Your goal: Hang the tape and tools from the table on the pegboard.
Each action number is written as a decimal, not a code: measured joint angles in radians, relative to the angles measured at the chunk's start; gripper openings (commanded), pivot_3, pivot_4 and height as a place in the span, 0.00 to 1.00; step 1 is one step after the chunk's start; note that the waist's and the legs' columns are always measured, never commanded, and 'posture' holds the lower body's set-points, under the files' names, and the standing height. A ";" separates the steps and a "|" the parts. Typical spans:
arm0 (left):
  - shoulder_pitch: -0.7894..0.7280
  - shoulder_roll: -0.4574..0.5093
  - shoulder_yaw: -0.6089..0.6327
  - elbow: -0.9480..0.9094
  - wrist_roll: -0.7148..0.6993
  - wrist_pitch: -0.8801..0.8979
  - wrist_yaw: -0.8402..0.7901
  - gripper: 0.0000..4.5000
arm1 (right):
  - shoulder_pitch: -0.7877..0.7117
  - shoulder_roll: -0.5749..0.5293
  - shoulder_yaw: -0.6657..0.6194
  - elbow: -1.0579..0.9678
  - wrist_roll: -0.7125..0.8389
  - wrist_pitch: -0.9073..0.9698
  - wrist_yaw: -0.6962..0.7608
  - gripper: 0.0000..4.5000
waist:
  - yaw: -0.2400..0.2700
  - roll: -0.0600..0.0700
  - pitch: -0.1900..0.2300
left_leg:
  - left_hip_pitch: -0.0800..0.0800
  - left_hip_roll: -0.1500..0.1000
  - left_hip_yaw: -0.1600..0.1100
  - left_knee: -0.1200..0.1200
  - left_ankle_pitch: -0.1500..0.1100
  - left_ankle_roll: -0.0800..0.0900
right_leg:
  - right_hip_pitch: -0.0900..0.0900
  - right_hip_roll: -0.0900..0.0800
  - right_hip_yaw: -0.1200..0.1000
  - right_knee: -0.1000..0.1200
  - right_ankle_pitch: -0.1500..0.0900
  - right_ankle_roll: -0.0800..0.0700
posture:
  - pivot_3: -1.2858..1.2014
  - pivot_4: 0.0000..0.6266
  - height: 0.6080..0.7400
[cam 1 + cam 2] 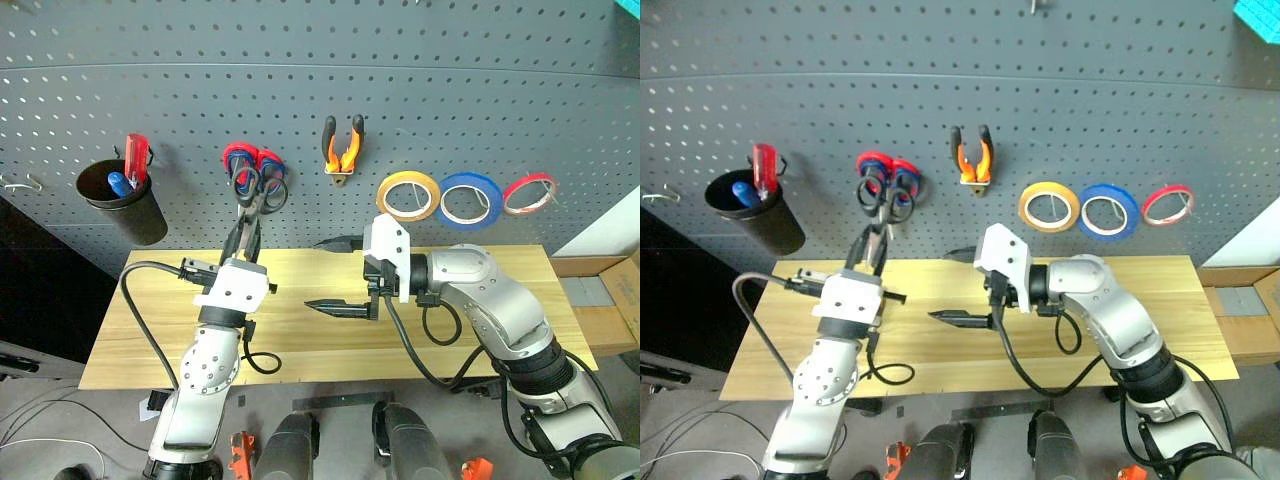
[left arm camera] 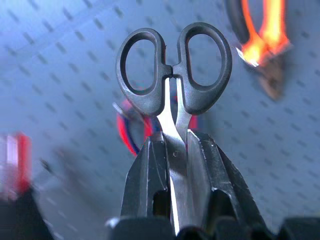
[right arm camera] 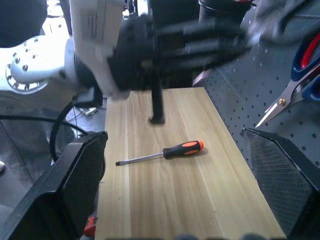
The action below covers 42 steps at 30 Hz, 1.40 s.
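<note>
left hand [image 2: 175, 150]: clamped tight on the steel blades of the small black-handled scissors [image 2: 174, 75], handle loops up and toward the pegboard [image 1: 300, 80], just below the red-and-blue-handled scissors [image 1: 252, 165] already hanging there.

scissors, handling: light, stiff, but slick metal where pinched, so probably prone to swivelling or sliding if bumped against a hook. grip on the blades looks like the right call, leaves both loops free to drop over a peg. no way to tell from here which hook is the target.

right hand [image 1: 342, 275]: fingers wide apart, nothing in them, hovering over the middle of the bench [image 1: 500, 330], pointing left.

screwdriver [image 3: 161, 152]: slim, orange-and-black handle, lying flat on the bench between the right hand's open fingers in the right wrist view. light and rigid, round shaft will likely roll; best taken across the grippy handle, not the thin shaft.

pliers [image 1: 342, 145]: orange-and-black handles, already up on the pegboard, right of the scissors spot. done, by the look of it.

tape [image 1: 408, 195]: yellow ring hanging on the pegboard too, left of the blue roll [image 1: 471, 200] and the red roll [image 1: 529, 193].

black cup [image 1: 125, 205]: far left on the pegboard, red-handled screwdriver [image 1: 136, 160] poking out. not part of the job.
</note>
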 measured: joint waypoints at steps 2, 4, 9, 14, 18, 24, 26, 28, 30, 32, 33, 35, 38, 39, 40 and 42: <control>0.004 -0.019 0.019 0.000 0.023 0.020 0.020 0.05 | -0.003 0.009 0.001 0.013 -0.001 -0.013 0.004 1.00 | 0.000 0.001 -0.009 | 0.000 0.000 0.000 0.000 0.000 0.000 | 0.000 0.001 0.000 0.000 0.000 0.000 | 0.53 0.22 1.00; 0.010 -0.025 0.037 -0.001 0.033 0.034 0.030 0.05 | -0.008 0.012 0.001 0.018 -0.002 -0.019 0.006 1.00 | 0.001 0.000 -0.016 | 0.000 0.000 0.000 0.000 0.000 0.000 | 0.000 0.001 0.000 0.001 0.000 0.000 | 0.53 0.22 1.00; 0.030 -0.049 0.032 0.004 0.007 0.080 -0.009 0.05 | -0.030 0.024 0.001 0.035 -0.015 -0.044 0.014 1.00 | 0.008 0.001 -0.026 | 0.003 0.000 -0.001 0.001 0.000 0.000 | 0.004 0.002 0.000 0.000 0.000 0.000 | 0.53 0.20 1.00; 0.008 -0.057 0.033 0.033 -0.020 0.093 -0.030 0.05 | -0.031 0.033 0.001 0.037 -0.030 -0.053 0.009 1.00 | 0.014 0.001 -0.041 | 0.004 0.000 0.000 0.001 0.000 0.000 | 0.004 0.003 0.000 0.001 0.001 0.000 | 0.53 0.20 1.00; -0.032 -0.047 0.036 0.080 -0.028 0.084 -0.037 0.05 | -0.023 0.038 0.002 0.030 -0.036 -0.052 -0.006 1.00 | 0.016 0.001 -0.046 | 0.005 0.000 0.000 0.001 0.000 0.000 | 0.005 0.003 0.001 0.001 0.001 0.000 | 0.53 0.19 1.00; -0.074 -0.028 0.063 0.155 -0.046 0.101 -0.048 0.05 | -0.007 0.013 0.001 0.024 -0.047 -0.052 -0.008 1.00 | 0.016 0.001 -0.049 | 0.005 0.000 0.000 0.002 0.000 0.000 | 0.005 0.003 0.001 0.002 0.001 0.000 | 0.53 0.19 1.00; -0.091 -0.022 0.067 0.183 -0.056 0.105 -0.060 0.05 | -0.007 0.009 0.000 0.024 -0.046 -0.052 -0.008 1.00 | 0.016 0.001 -0.051 | 0.005 0.000 0.000 0.002 0.000 0.000 | 0.005 0.003 0.001 0.002 0.001 0.000 | 0.52 0.20 1.00; -0.123 -0.014 0.067 0.223 -0.067 0.103 -0.077 0.05 | -0.007 0.009 -0.006 0.024 -0.041 -0.052 -0.009 1.00 | 0.018 0.001 -0.052 | 0.006 0.000 0.000 0.002 0.000 0.000 | 0.005 0.003 0.001 0.002 0.001 0.000 | 0.52 0.20 1.00; -0.153 -0.013 0.066 0.254 -0.079 0.101 -0.085 0.05 | -0.008 0.015 -0.019 0.024 -0.033 -0.052 -0.012 1.00 | 0.018 0.001 -0.053 | 0.006 0.000 0.000 0.003 0.000 0.000 | 0.005 0.003 0.002 0.003 0.001 0.000 | 0.52 0.20 1.00; -0.178 -0.011 0.066 0.285 -0.084 0.089 -0.092 0.05 | -0.008 0.023 -0.036 0.021 -0.022 -0.050 -0.019 1.00 | 0.017 0.001 -0.054 | 0.006 0.000 0.001 0.003 0.000 0.000 | 0.005 0.003 0.002 0.003 0.001 0.000 | 0.51 0.20 1.00; -0.191 -0.007 0.066 0.304 -0.086 0.079 -0.098 0.05 | -0.009 0.027 -0.041 0.014 -0.015 -0.049 -0.024 1.00 | 0.017 0.001 -0.055 | 0.006 0.000 0.001 0.003 0.000 0.000 | 0.005 0.003 0.002 0.003 0.001 0.000 | 0.51 0.20 1.00; -0.201 -0.003 0.066 0.326 -0.087 0.060 -0.102 0.05 | -0.011 0.030 -0.041 0.004 -0.008 -0.047 -0.027 1.00 | 0.017 0.001 -0.058 | 0.006 0.000 0.001 0.003 0.000 0.000 | 0.005 0.003 0.002 0.003 0.001 0.000 | 0.51 0.20 1.00; -0.199 -0.003 0.067 0.329 -0.093 0.057 -0.105 0.05 | -0.011 0.029 -0.041 0.001 -0.003 -0.044 -0.029 1.00 | 0.015 0.002 -0.060 | 0.006 0.000 0.001 0.003 0.000 0.000 | 0.005 0.003 0.002 0.003 0.001 0.000 | 0.51 0.20 1.00; -0.197 -0.002 0.067 0.330 -0.097 0.057 -0.105 0.05 | -0.011 0.028 -0.041 0.001 -0.003 -0.044 -0.029 1.00 | 0.015 0.001 -0.060 | 0.006 0.000 0.001 0.003 0.000 0.000 | 0.005 0.003 0.003 0.003 0.001 0.000 | 0.51 0.20 1.00; -0.195 -0.002 0.067 0.330 -0.099 0.057 -0.105 0.05 | -0.011 0.027 -0.041 0.001 -0.003 -0.043 -0.030 1.00 | 0.015 0.001 -0.060 | 0.006 0.000 0.001 0.004 0.000 0.000 | 0.005 0.003 0.003 0.004 0.001 0.000 | 0.51 0.21 1.00; -0.188 -0.002 0.068 0.329 -0.103 0.049 -0.107 0.05 | -0.011 0.027 -0.041 0.001 -0.003 -0.043 -0.032 1.00 | 0.014 0.002 -0.060 | 0.007 0.000 0.001 0.004 0.000 0.000 | 0.005 0.003 0.003 0.005 0.001 0.000 | 0.51 0.21 1.00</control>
